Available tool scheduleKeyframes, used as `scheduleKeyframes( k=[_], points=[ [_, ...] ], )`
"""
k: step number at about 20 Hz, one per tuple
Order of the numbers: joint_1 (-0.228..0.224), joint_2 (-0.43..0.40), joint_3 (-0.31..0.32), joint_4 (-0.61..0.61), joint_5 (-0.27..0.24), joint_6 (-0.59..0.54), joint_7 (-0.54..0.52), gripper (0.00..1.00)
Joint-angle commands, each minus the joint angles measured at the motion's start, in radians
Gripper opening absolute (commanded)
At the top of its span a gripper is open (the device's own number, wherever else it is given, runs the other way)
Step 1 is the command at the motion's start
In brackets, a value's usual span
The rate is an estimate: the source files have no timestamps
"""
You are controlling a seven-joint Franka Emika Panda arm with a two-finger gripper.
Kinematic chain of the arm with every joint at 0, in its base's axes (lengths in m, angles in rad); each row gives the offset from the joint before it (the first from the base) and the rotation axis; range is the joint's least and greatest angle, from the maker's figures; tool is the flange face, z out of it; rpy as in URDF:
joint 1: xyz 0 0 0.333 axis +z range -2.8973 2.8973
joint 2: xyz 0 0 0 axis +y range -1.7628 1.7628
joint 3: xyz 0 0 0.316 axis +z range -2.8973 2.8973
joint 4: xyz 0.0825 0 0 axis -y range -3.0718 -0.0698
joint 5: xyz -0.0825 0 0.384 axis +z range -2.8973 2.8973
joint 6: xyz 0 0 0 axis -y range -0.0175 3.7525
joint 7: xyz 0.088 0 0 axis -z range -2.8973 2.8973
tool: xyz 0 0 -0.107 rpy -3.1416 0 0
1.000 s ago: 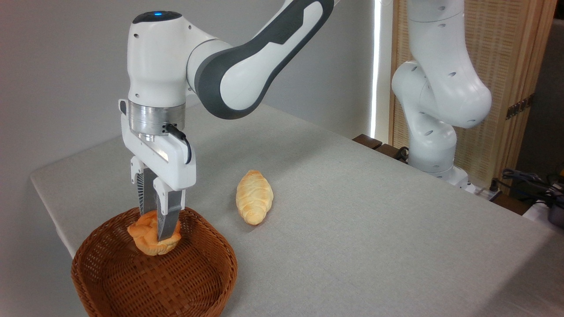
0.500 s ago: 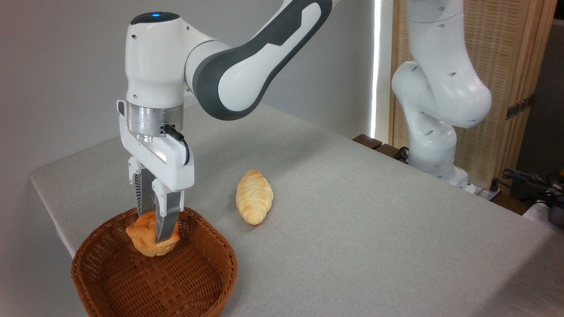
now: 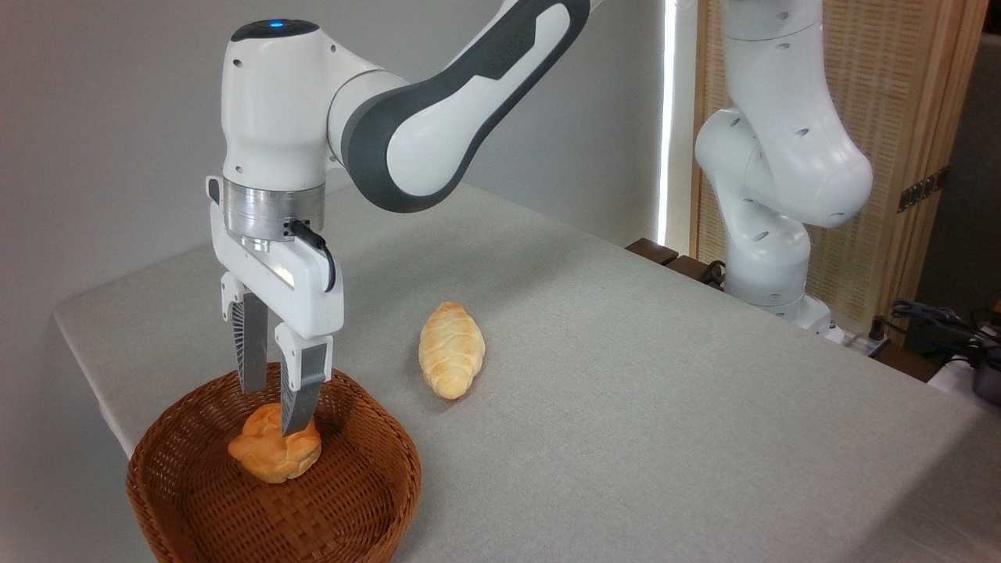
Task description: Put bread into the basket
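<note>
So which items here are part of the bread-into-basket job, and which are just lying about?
Part of the job:
- bun, lying inside the basket
- wicker basket
- gripper, open just above the bun

Lying about:
- pale elongated roll on the table
- cables at the right edge

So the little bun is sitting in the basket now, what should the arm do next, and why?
Probably lift straight up and away. The bread lies on the floor of the basket, and the gripper stands just above it with its fingers spread, one tip in front of the bun's top. A straight rise seems least likely to drag the bun or catch the rim. The long roll on the table lies clear.
</note>
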Motion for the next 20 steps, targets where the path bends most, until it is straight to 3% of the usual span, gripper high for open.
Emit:
scheduleKeyframes(
  k=[1, 8, 11, 14, 17, 20],
  points=[
    [-0.001, -0.02, 0.012, 0.022, 0.014, -0.02, -0.015, 1.0],
    [0.008, -0.086, 0.021, 0.094, 0.015, -0.268, -0.012, 1.0],
    [0.008, -0.132, 0.032, 0.094, 0.015, -0.325, -0.006, 1.0],
    [0.01, -0.175, 0.059, 0.091, 0.014, -0.403, 0.067, 1.0],
    [0.008, -0.208, 0.072, 0.082, 0.014, -0.552, 0.178, 1.0],
    [0.008, -0.234, 0.096, 0.068, 0.012, -0.583, 0.187, 1.0]
  ],
)
